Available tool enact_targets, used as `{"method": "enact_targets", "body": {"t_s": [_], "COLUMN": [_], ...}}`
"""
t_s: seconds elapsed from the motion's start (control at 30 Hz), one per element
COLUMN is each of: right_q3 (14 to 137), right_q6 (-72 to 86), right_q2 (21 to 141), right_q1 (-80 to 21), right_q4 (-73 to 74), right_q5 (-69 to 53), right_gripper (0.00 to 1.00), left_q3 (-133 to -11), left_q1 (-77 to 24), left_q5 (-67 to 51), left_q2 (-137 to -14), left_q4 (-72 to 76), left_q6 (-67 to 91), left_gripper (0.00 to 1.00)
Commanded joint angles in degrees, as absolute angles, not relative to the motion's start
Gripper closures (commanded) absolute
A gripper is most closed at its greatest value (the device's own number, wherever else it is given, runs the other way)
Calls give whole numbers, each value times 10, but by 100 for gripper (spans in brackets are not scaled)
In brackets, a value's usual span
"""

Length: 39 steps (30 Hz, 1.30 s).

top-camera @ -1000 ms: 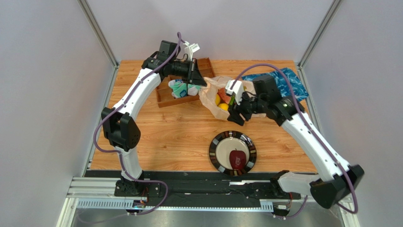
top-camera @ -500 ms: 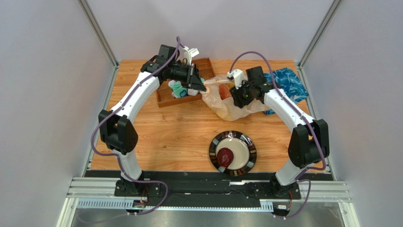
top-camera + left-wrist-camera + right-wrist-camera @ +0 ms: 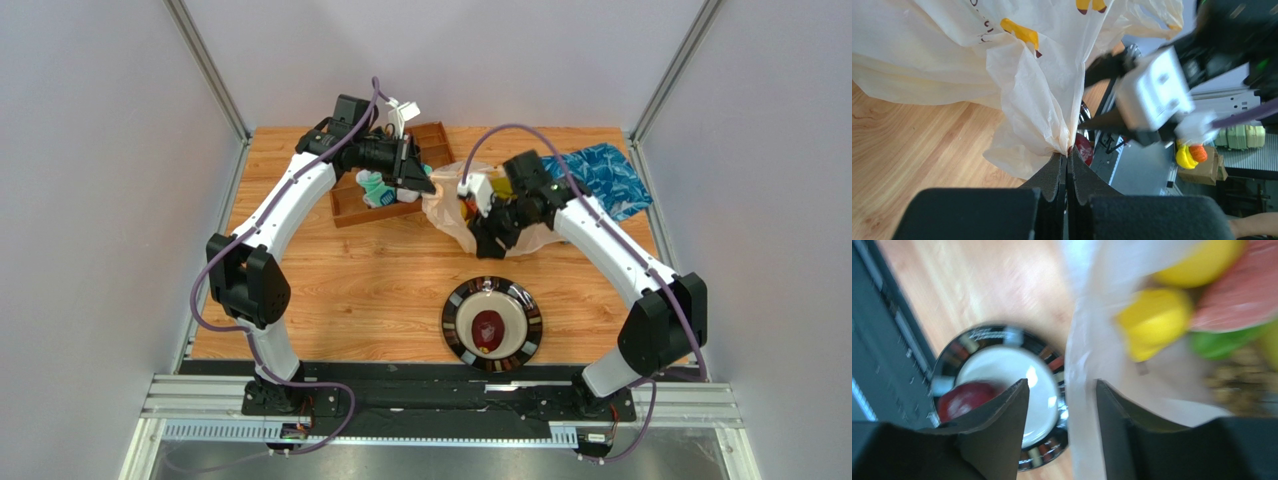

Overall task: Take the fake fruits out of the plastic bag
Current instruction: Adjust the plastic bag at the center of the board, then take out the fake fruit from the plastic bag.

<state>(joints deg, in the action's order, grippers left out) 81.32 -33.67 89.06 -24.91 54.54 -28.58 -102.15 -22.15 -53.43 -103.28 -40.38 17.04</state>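
So the wooden table has the plastic bag slumped near the back between the two arms, and it's bigger than the plate closer to the bases. One dark red fruit is on the plate; the rest look to be inside the bag. The left gripper is clamped tight on a bunched fold of the bag's left edge. The right gripper is partly open with nothing in it, the bag's near lip between its fingers. From its wrist cam, the yellow fruit, watermelon slice and green piece sit just ahead and off to the right, deeper in. The right arm's clearly closer, so I'd guess it pushes in that way.
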Motion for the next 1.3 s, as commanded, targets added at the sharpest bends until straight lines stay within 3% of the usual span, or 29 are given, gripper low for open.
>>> {"method": "enact_targets", "body": {"t_s": [0.0,0.1,0.23,0.5,0.77,0.93,1.03,1.07,1.17,1.27], "right_q3": [703,686,743,941,894,895,903,910,934,954], "right_q6": [-301,-323,-352,-366,-309,-268,-221,-197,-161,-139], "right_q2": [866,836,838,850,927,976,1013,1033,1080,1114], "right_q1": [-291,-313,-313,-280,-271,-271,-270,-269,-264,-258], "right_q4": [530,578,640,722,604,542,502,493,482,486], "right_q5": [-263,-338,-334,-378,-287,-225,-146,-110,-70,-85], "right_gripper": [46,48,39,34,62,65,49,38,18,13], "left_q3": [-1048,-1071,-1054,-1010,-1025,-1026,-1014,-1007,-997,-991], "left_q1": [-220,-214,-208,-208,-208,-208,-207,-208,-207,-208], "left_q5": [-550,-556,-559,-551,-546,-544,-543,-543,-545,-543], "left_q2": [-1020,-1040,-1032,-1007,-1012,-1008,-1005,-1004,-1000,-1002], "left_q4": [-400,-417,-406,-414,-412,-422,-420,-420,-421,-422], "left_q6": [167,170,177,164,169,163,163,162,163,159], "left_gripper": [99,99,100,100,100,100,100,100,100,100]}}
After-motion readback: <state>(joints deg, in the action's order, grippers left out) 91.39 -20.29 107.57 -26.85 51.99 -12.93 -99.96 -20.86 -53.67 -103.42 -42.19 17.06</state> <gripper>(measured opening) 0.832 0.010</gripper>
